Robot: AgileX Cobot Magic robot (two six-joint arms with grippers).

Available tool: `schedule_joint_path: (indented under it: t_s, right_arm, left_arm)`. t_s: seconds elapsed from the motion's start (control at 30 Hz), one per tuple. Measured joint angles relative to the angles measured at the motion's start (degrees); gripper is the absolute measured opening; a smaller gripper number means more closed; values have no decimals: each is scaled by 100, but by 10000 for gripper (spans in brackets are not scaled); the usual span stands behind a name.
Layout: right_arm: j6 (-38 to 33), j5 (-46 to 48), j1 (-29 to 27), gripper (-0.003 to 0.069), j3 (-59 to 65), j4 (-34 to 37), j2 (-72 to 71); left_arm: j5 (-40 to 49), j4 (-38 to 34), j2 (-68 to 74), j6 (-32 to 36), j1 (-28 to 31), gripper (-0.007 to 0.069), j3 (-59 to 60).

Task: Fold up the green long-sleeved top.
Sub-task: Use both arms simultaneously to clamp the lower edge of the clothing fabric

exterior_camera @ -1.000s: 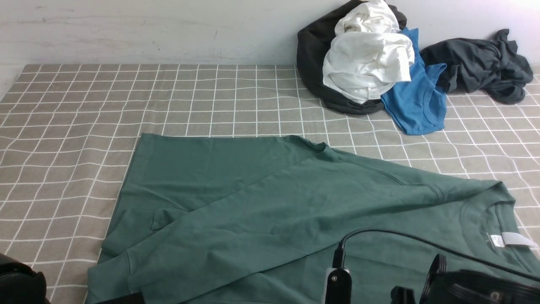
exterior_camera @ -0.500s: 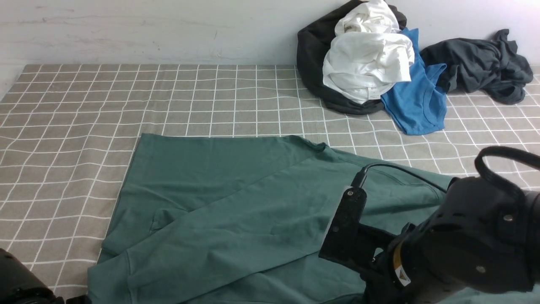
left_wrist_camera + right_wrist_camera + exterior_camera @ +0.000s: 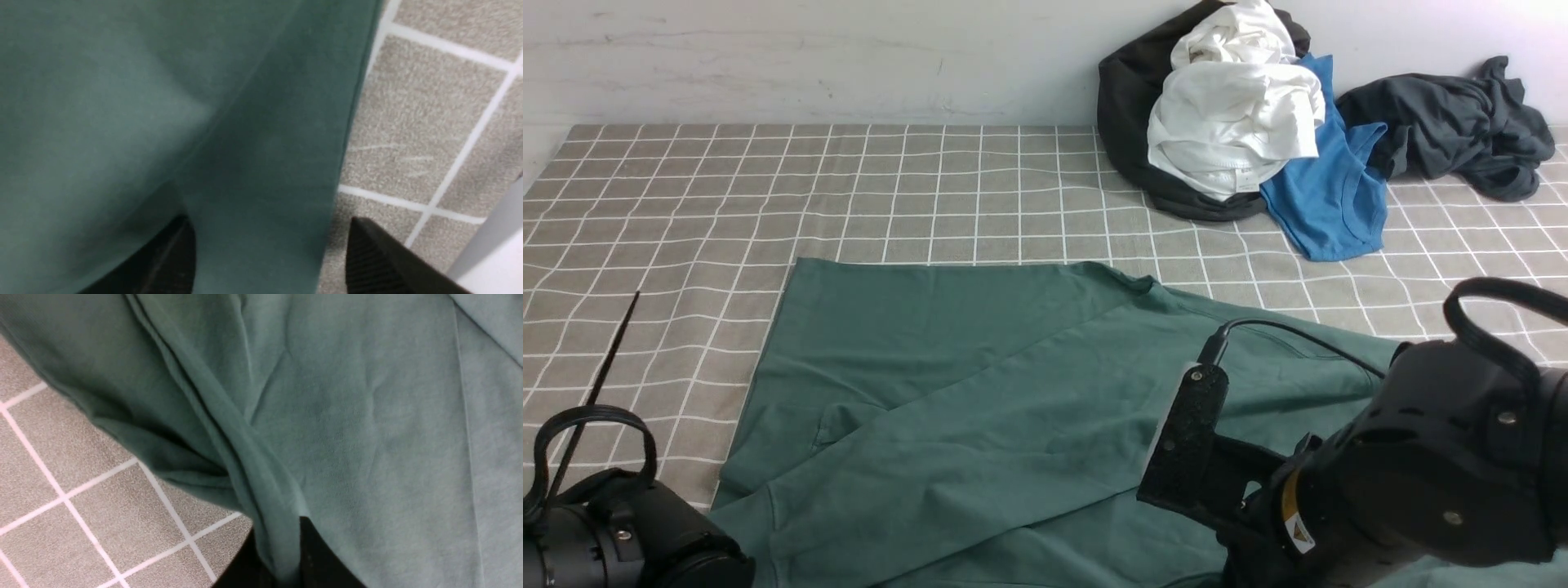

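Observation:
The green long-sleeved top (image 3: 980,384) lies spread on the checked tablecloth (image 3: 768,180), one sleeve folded across its body. My right arm (image 3: 1421,465) stands over its right side and hides the neck. In the right wrist view my right gripper (image 3: 282,559) is shut on a bunched fold of the green top (image 3: 367,416), lifted off the cloth. My left arm (image 3: 613,531) sits at the top's lower left corner. In the left wrist view my left gripper (image 3: 267,249) is open and straddles the top's (image 3: 163,102) edge, one fingertip (image 3: 175,253) over fabric, the other over tablecloth.
A heap of clothes lies at the back right against the wall: a white garment (image 3: 1233,114), a black one (image 3: 1123,106), a bright blue shirt (image 3: 1331,204) and a dark grey garment (image 3: 1454,122). A pale edge (image 3: 490,253) shows beside the left gripper.
My right arm has risen from the bottom edge and now covers the top's neck and tag. My left arm has come up into view at the lower left corner.

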Motion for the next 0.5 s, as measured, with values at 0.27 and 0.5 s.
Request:
schedule_joint_path:
  t_s: [0.27, 0.5]
  right_arm:
    - [0, -19, 0, 13, 0, 0, 0]
    - [0, -26, 0, 13, 0, 0, 0]
  left_arm:
    - [-108, 192, 17, -133, -2, 280, -4]
    - [-162, 160, 9, -154, -2, 50, -4]
